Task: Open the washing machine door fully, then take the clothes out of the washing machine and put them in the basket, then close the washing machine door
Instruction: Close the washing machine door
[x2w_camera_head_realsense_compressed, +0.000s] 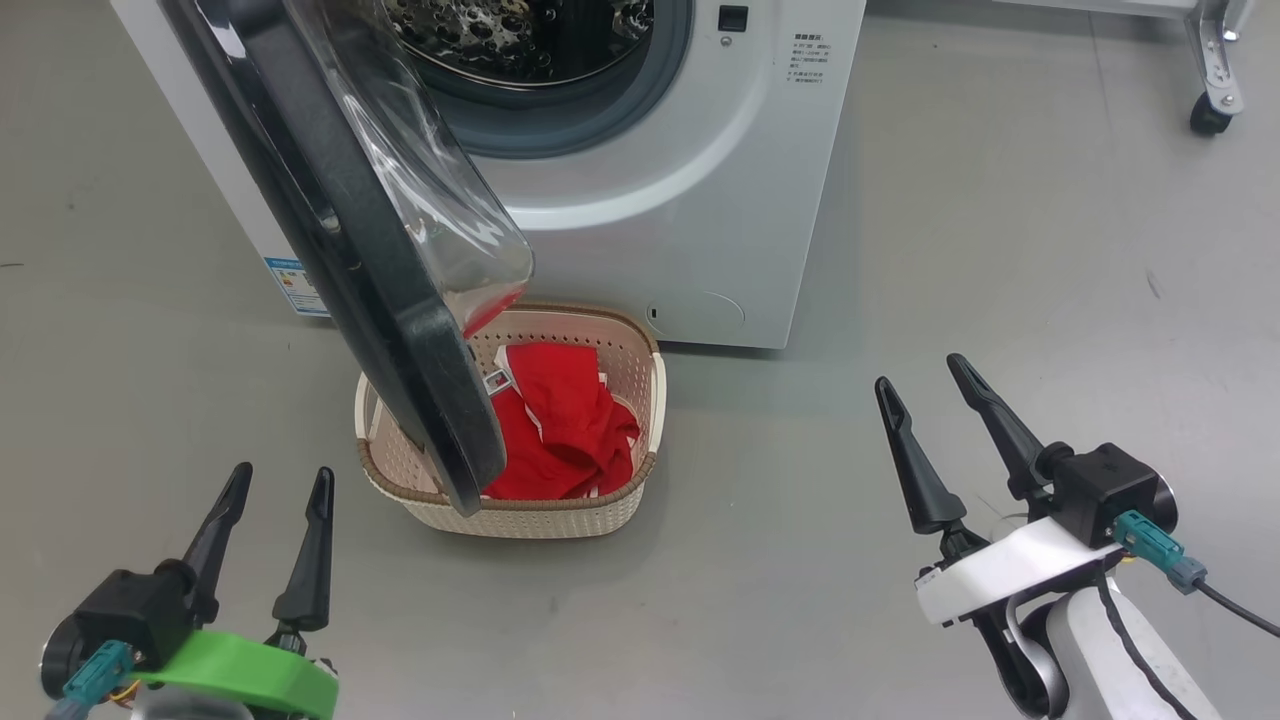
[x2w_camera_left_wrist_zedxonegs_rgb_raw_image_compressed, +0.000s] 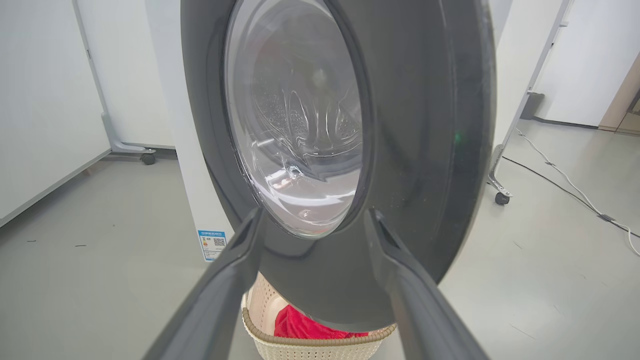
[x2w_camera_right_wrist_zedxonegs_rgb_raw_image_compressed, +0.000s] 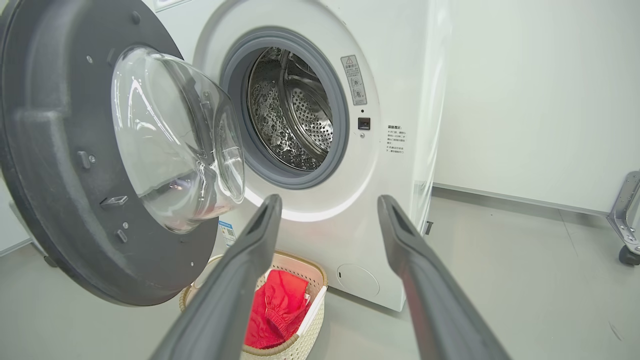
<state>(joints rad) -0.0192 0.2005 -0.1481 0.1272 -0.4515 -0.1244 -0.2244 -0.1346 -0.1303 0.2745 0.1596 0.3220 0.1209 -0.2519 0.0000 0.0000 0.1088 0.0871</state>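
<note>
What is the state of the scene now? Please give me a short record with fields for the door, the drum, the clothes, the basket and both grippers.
washing machine door: open, swung out from the washing machine
drum: bare perforated steel in the part that is visible
clothes: red, lying inside the basket
basket: on the floor before the machine, partly behind the door in the head view
left gripper: open, holding nothing
right gripper: open, holding nothing
</note>
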